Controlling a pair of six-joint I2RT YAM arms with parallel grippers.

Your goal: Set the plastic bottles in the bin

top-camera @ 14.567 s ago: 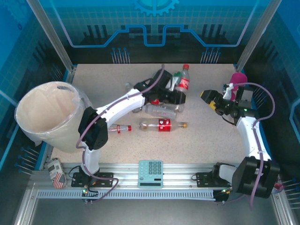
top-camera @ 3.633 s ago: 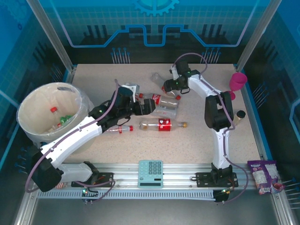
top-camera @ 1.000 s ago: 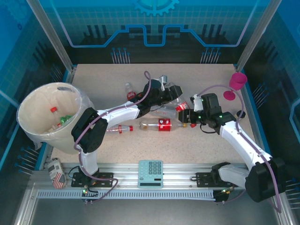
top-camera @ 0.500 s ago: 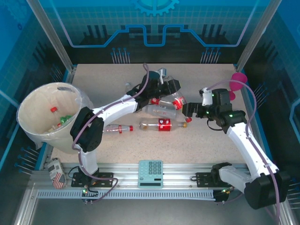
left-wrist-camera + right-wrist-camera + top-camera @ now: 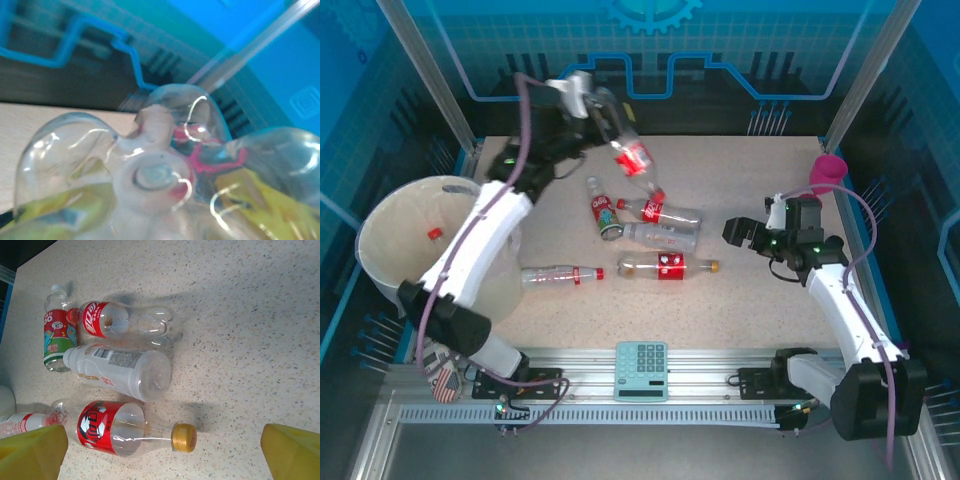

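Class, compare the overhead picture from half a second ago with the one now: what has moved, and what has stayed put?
The left gripper has taken hold of a red-labelled bottle and swung it up toward the far left. The right gripper has stayed open and moved only a little, empty. The other bottles, bin and goblet stayed put.
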